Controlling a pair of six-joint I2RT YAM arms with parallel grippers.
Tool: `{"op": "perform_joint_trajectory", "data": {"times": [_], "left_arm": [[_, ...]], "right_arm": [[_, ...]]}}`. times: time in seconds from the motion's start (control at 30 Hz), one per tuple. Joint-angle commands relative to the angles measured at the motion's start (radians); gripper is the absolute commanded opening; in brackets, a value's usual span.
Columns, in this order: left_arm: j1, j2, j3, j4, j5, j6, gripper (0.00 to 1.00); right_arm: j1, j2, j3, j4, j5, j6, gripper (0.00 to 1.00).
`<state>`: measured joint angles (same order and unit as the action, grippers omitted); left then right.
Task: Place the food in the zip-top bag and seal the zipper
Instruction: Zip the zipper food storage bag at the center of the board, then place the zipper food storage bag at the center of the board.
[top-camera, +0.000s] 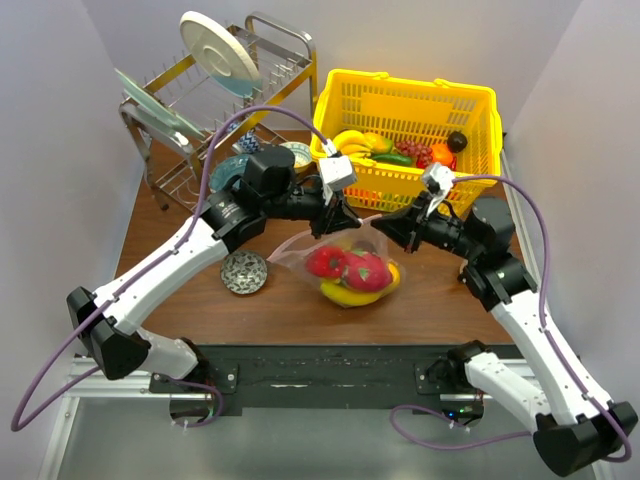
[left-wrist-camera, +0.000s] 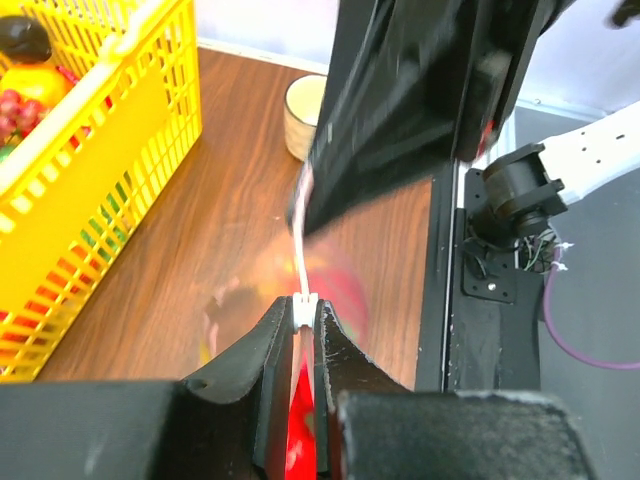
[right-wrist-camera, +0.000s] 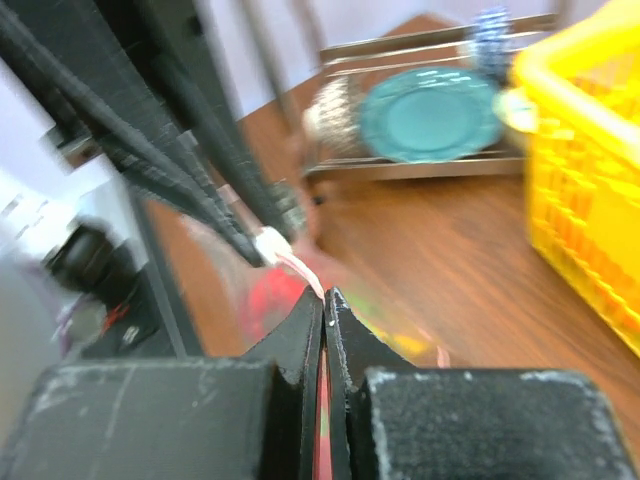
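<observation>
Closest to my wrist cameras are my own black fingers: my left gripper (left-wrist-camera: 303, 310) is pinched tight on the pale zipper (left-wrist-camera: 300, 262), which runs up out of the narrow slot between the pads. My right gripper (right-wrist-camera: 327, 303) is clamped flat on the same strip, with no gap showing between its fingers. From above, the two grippers meet tip to tip over the middle of the table, holding the top edge of the zip-top bag (top-camera: 300, 252) between them. The bag hangs down towards the near side, its bottom clear of the wood. The food (top-camera: 350, 268) sits inside it: red pieces with a yellow banana (top-camera: 345, 295) beneath. To the left of the bag lies a small patterned bowl (top-camera: 244, 272). Just beyond my grippers stands the yellow basket (top-camera: 400, 95), holding more toy fruit, with the dish rack (top-camera: 170, 175) at the far left.
</observation>
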<state>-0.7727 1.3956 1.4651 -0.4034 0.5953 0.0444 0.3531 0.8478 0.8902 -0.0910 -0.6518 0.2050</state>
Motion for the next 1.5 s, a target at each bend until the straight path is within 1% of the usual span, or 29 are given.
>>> {"op": "perform_joint_trajectory", "data": {"times": [0.0, 0.03, 0.13, 0.17, 0.23, 0.27, 0.37, 0.4, 0.5, 0.63, 0.73, 0.8, 0.9, 1.03, 1.07, 1.1, 1.17, 1.27, 1.37, 1.47], "left_arm": [[0.001, -0.076, -0.034, 0.021, -0.014, -0.018, 0.0], [0.003, -0.081, -0.041, 0.02, -0.02, -0.02, 0.0], [0.003, -0.098, -0.064, 0.012, -0.057, -0.015, 0.0], [0.003, -0.101, -0.071, 0.008, -0.078, -0.014, 0.0], [0.003, -0.107, -0.074, -0.008, -0.097, -0.009, 0.0], [0.003, -0.107, -0.077, -0.012, -0.11, -0.008, 0.0], [0.003, -0.109, -0.084, -0.029, -0.138, -0.005, 0.0], [0.003, -0.112, -0.086, -0.035, -0.144, -0.003, 0.0], [0.003, -0.116, -0.097, -0.046, -0.175, 0.005, 0.0], [0.003, -0.133, -0.115, -0.046, -0.236, 0.021, 0.0], [0.004, -0.139, -0.126, -0.049, -0.294, 0.022, 0.0], [0.004, -0.139, -0.132, -0.048, -0.324, 0.02, 0.0], [0.01, -0.122, -0.135, -0.037, -0.387, 0.003, 0.0], [0.045, -0.072, -0.091, -0.032, -0.449, -0.037, 0.0], [0.056, -0.049, -0.078, -0.028, -0.453, -0.037, 0.0], [0.084, -0.034, -0.068, -0.015, -0.457, -0.081, 0.0], [0.13, 0.008, -0.039, 0.006, -0.454, -0.103, 0.0], [0.176, 0.072, -0.003, 0.051, -0.454, -0.152, 0.0], [0.2, 0.149, 0.043, 0.077, -0.46, -0.19, 0.0], [0.208, 0.225, 0.11, 0.063, -0.459, -0.209, 0.0]], "right_arm": [[-0.02, -0.07, -0.004, 0.033, 0.456, 0.065, 0.0], [-0.022, -0.072, 0.004, -0.008, 0.571, 0.066, 0.0], [-0.022, -0.049, 0.047, -0.097, 0.71, 0.066, 0.0], [-0.022, -0.04, 0.067, -0.114, 0.798, 0.074, 0.0], [-0.022, -0.016, 0.081, -0.156, 0.874, 0.085, 0.0], [-0.022, -0.01, 0.088, -0.164, 0.947, 0.089, 0.0], [-0.022, 0.002, 0.084, -0.18, 1.049, 0.114, 0.0], [-0.025, 0.002, 0.082, -0.182, 1.116, 0.128, 0.0], [-0.025, -0.003, 0.067, -0.173, 1.207, 0.136, 0.0], [-0.029, 0.003, 0.062, -0.168, 1.279, 0.122, 0.0], [-0.032, 0.023, 0.075, -0.193, 1.325, 0.122, 0.0], [-0.034, 0.028, 0.079, -0.197, 1.322, 0.123, 0.0], [-0.036, 0.028, 0.072, -0.191, 1.281, 0.142, 0.0], [-0.036, 0.043, 0.067, -0.19, 1.232, 0.158, 0.0], [-0.036, 0.053, 0.069, -0.19, 1.216, 0.162, 0.0], [-0.036, 0.06, 0.07, -0.188, 1.21, 0.163, 0.0], [-0.036, 0.076, 0.082, -0.19, 1.199, 0.162, 0.0], [-0.036, 0.123, 0.11, -0.193, 1.205, 0.149, 0.0], [-0.037, 0.178, 0.144, -0.193, 1.218, 0.133, 0.0], [-0.045, 0.226, 0.179, -0.205, 1.218, 0.137, 0.0]]}}
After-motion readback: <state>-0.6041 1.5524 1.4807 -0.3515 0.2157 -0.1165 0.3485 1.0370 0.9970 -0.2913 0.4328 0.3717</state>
